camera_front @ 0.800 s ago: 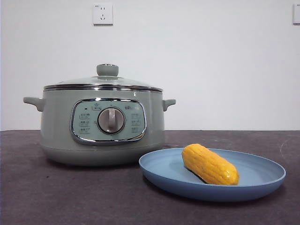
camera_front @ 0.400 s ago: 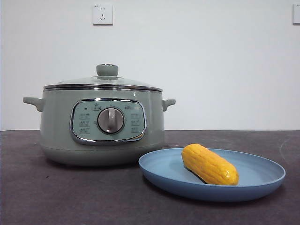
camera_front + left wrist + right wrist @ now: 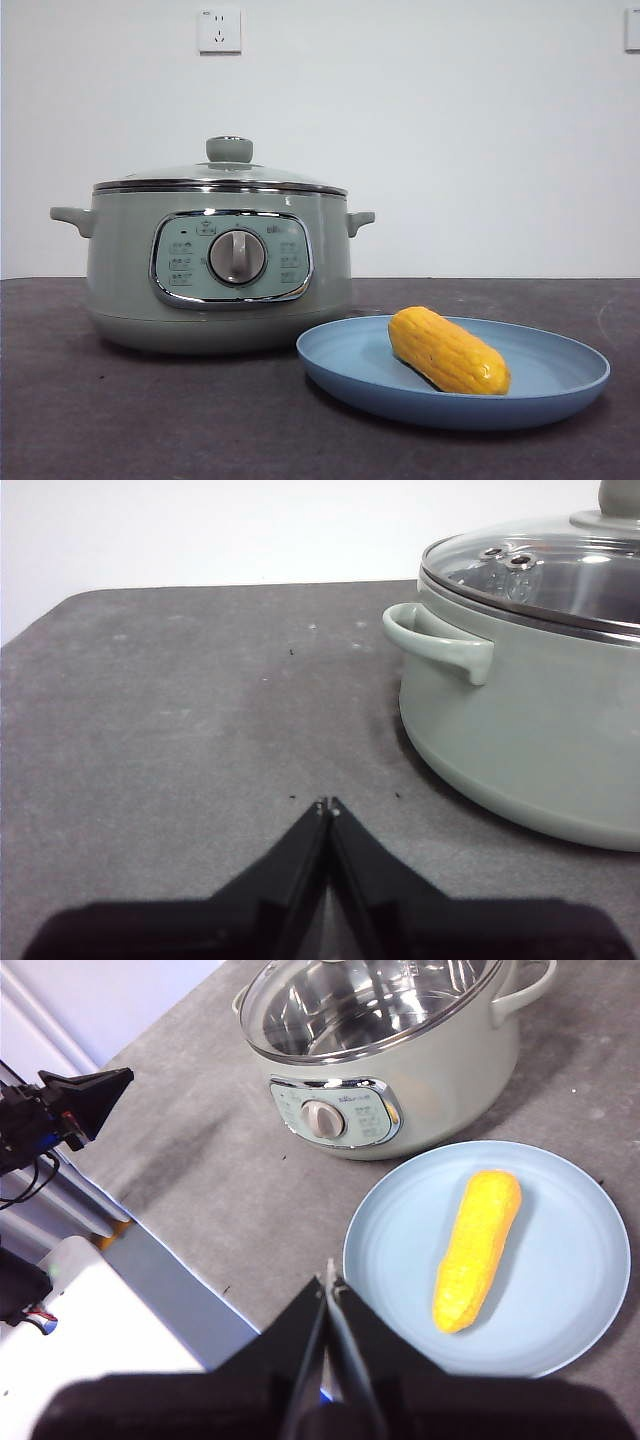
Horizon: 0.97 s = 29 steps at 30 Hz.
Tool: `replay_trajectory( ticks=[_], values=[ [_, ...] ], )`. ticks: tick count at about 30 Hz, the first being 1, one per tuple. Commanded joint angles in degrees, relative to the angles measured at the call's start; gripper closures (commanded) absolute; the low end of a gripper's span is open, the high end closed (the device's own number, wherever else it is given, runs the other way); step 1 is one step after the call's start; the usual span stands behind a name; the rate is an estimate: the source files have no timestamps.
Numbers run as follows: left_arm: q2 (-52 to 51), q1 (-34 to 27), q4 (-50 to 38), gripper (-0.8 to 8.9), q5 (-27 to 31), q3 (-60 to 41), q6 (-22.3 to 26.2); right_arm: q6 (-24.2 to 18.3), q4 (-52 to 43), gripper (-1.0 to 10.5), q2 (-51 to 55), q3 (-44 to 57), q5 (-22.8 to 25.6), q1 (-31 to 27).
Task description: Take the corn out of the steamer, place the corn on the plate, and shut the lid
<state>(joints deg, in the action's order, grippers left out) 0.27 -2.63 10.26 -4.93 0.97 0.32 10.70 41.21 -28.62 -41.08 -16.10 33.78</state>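
The corn [image 3: 447,350] lies on its side on the plate [image 3: 560,385], slanted across the middle with bare blue all round it. The plate sits on the dark desk [image 3: 150,420] just beside the steamer [image 3: 120,270], its rim reaching in front of the steamer's base; whether the two touch is hard to make out. The lid [image 3: 220,178] rests squarely on the steamer, knob up, and through the glass in the right wrist view only a bare metal inside shows.

From the front neither arm appears at all. The left claw [image 3: 328,805] is pressed together to a point with nothing in it, low over the desk and well apart from the steamer's side handle [image 3: 440,645]; there the steamer is cut off by the picture's edge, so only part of the lid and wall is seen. The right claw [image 3: 329,1282] is likewise pinched together and empty, high above the plate's near rim. Another dark piece of equipment [image 3: 70,1105] stands off the desk, left of the steamer in the right wrist view, too unclear to tell more.
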Motion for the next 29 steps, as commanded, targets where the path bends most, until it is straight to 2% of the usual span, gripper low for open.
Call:
replay_trajectory(
  ticks=[1,21,22,25,29],
  values=[
    [-0.15,-0.22,-0.11,8.17,0.28,-0.76,-0.92,-0.24,-0.13,9.5,0.13,0.42,-0.02,0.13],
    [-0.15,-0.2,-0.11,8.17,0.26,-0.76,-0.92,-0.48,0.48,9.5,0.87,0.42,0.11,-0.22],
    [-0.15,-0.2,-0.11,8.17,0.26,-0.76,-0.92,-3.21,0.46,9.5,1.53,0.42,0.7,-0.61],
    [-0.15,-0.2,-0.11,8.17,0.28,-0.76,-0.92,-8.0,-0.37,9.5,3.41,0.42,1.57,-3.48],
    [-0.15,-0.2,-0.11,8.17,0.26,-0.76,-0.92,-10.1,-4.02,9.5,5.99,0.46,1.44,-10.86]
  ],
)
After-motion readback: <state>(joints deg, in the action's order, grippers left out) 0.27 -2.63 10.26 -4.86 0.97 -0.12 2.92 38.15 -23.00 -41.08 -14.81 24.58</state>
